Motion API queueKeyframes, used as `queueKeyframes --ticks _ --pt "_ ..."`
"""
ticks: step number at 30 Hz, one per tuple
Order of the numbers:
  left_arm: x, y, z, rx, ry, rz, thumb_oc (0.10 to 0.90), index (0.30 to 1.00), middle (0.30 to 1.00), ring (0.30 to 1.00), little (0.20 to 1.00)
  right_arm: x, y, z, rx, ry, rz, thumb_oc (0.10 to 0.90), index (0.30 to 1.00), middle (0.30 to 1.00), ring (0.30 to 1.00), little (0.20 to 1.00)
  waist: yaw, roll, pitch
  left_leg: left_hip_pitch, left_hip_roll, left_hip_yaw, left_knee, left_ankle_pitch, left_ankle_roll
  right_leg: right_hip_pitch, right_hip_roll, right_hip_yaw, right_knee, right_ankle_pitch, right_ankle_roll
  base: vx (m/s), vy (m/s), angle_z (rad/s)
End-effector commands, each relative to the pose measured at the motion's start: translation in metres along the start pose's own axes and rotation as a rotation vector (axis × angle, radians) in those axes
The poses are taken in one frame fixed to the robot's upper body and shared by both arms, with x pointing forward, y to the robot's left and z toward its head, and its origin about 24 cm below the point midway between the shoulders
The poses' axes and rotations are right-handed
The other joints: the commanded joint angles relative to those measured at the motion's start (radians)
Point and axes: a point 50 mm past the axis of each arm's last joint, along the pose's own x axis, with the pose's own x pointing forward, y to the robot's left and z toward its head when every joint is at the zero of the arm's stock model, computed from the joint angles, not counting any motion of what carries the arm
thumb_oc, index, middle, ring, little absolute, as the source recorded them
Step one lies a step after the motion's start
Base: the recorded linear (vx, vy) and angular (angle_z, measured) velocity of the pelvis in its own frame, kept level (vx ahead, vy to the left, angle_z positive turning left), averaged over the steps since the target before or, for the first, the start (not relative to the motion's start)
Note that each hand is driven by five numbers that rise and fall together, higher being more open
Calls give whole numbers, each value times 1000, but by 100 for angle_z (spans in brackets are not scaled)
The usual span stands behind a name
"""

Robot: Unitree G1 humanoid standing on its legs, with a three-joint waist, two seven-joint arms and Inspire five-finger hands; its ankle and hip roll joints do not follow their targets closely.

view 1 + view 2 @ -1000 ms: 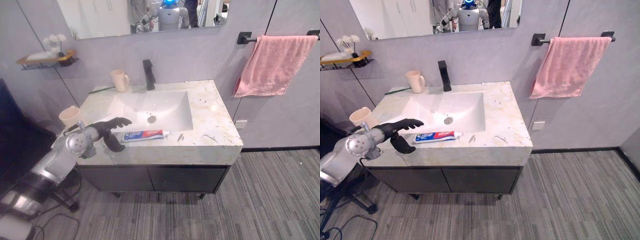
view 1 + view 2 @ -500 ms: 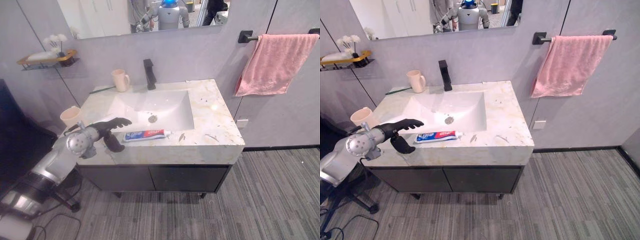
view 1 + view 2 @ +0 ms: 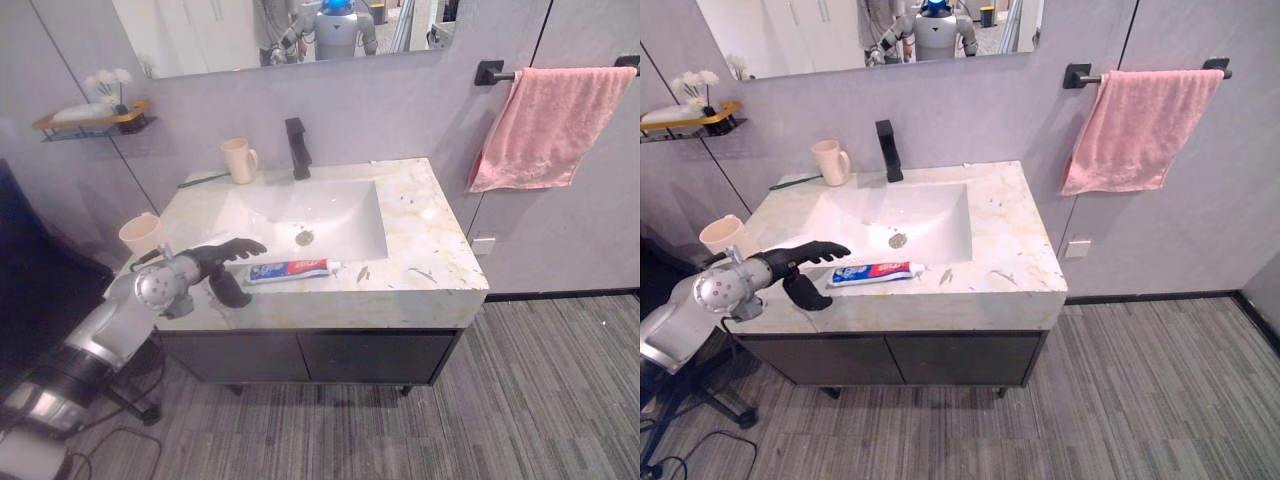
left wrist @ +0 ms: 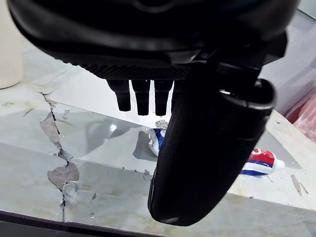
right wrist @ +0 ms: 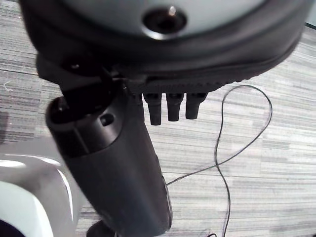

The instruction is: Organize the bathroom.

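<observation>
A red, white and blue toothpaste tube [image 3: 292, 269] lies flat on the marble counter [image 3: 420, 240], along its front edge just before the sink basin [image 3: 310, 215]. My left hand [image 3: 212, 261] hovers at the tube's left end, open, fingers stretched toward it and thumb pointing down at the counter. It holds nothing. In the left wrist view the tube [image 4: 259, 162] shows past the thumb [image 4: 207, 148]. My right hand [image 5: 123, 168] hangs open over the striped floor, holding nothing.
A cream mug [image 3: 238, 159] and a black faucet [image 3: 296, 148] stand at the back of the counter, with a thin toothbrush [image 3: 203, 180] lying beside the mug. Another cream cup [image 3: 141, 234] is at the counter's left edge. A pink towel [image 3: 545, 125] hangs on a bar at right.
</observation>
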Motion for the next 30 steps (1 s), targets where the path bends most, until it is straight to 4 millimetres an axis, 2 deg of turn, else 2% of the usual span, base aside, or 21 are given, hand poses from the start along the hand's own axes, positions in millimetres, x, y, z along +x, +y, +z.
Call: queueKeyframes --ticks 1,12,20,30 --pt "-15 56 31 116 -109 219 800 900 900 900 900 -2 -16 -8 -29 68 -39 800 900 900 900 900 -21 -22 -16 -108 -15 -147 97 -20 41 0 29 11 67 -23 37 0 0 0" --pt "-16 59 39 123 -111 211 800 900 900 900 900 -2 -15 -6 -28 68 -36 800 900 900 900 900 -21 -24 -16 -116 -16 -149 99 -20 41 1 31 8 65 -26 37 0 0 0" --pt "-17 62 30 119 -36 204 800 900 900 900 900 -3 -15 -5 -19 64 -34 800 900 900 900 900 -18 -24 -14 -123 -16 -152 107 -20 40 1 31 3 68 -28 36 0 0 0" --pt "-19 64 31 133 -59 213 800 900 900 900 900 -3 -14 -4 -16 57 -33 800 900 900 900 900 -16 -26 -10 -133 -16 -153 112 -18 40 -3 30 4 70 -27 35 0 0 0"
